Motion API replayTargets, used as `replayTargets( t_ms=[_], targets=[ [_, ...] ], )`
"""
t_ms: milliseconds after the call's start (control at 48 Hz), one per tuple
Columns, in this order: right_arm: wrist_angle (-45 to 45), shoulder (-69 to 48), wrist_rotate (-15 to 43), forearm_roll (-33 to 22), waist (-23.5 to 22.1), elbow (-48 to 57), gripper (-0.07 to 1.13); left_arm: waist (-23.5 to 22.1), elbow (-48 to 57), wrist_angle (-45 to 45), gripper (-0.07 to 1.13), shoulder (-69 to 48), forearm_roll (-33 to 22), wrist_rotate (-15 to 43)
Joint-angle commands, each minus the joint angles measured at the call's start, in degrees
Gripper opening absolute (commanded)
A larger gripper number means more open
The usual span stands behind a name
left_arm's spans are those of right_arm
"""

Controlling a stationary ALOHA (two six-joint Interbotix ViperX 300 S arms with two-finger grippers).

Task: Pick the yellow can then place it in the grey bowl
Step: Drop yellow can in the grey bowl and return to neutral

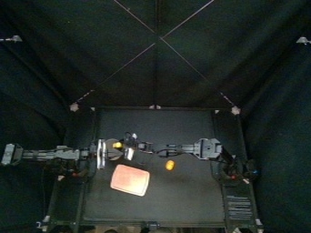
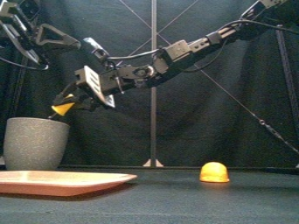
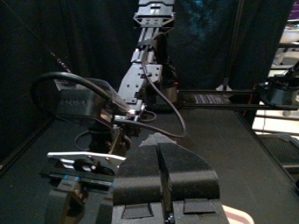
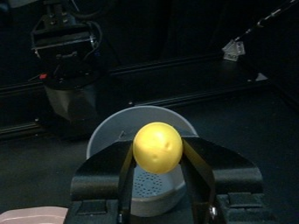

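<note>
Front view, left to right: left arm is raised at the far left, clear of the things. Left wrist view shows the left tool [image 3: 163, 164] with its jaws pressed together, nothing between them. Grey bowl [image 2: 35, 144] stands upright at the desk's [image 2: 263, 188] left side, with the flat pink tray [image 2: 59, 182] in front of it, nearer the camera. Right arm reaches in from the right across the middle. The right tool [image 4: 158, 161] hangs over the bowl, pinching the yellow can [image 4: 156, 142] between both jaws. The can looks rounded and sits just above the bowl's rim, over the opening, off the desk. An orange-yellow toy [image 2: 212, 171] lies on the desk well to the right, apart from the tray.
</note>
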Motion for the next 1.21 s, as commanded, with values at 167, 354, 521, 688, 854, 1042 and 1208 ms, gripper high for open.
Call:
replayTargets(
  t_ms=[167, 354, 521, 688, 854, 1042, 1208],
  targets=[
    [1.0, -0.5, 0.0, 3.1, 0.6, -3.1, 0.89, -0.1, -0.6, -0.4, -0.01, 0.3, 0.2, 0.2],
    [1.1, -0.6, -0.4, 4.4, 0.4, -2.6, 0.94, -0.1, -0.6, -0.4, -0.01, 0.3, 0.2, 0.2],
    [0.7, -2.6, -0.4, 4.2, 0.3, -0.2, 0.94, -0.1, -0.6, -0.5, -0.01, 0.3, 0.2, 0.2],
    [-0.9, -7.1, -0.5, 3.3, 0.3, 6.9, 0.94, -0.1, -0.4, -0.4, -0.01, 0.3, 0.2, 0.2],
    [-6.7, -13.4, -0.4, 2.5, 0.1, 17.0, 0.94, 0.0, -0.2, -0.4, -0.01, 0.3, 0.1, 0.2],
    [-17.1, -21.7, -0.4, 2.5, 0.0, 30.1, 0.94, 0.3, -0.1, -0.4, -0.01, 0.3, 0.1, 0.2],
    [-23.1, -28.0, -0.4, 2.3, -0.3, 39.8, 0.94, 0.3, 0.1, -0.4, -0.01, 0.3, 0.0, 0.2]
  ],
)
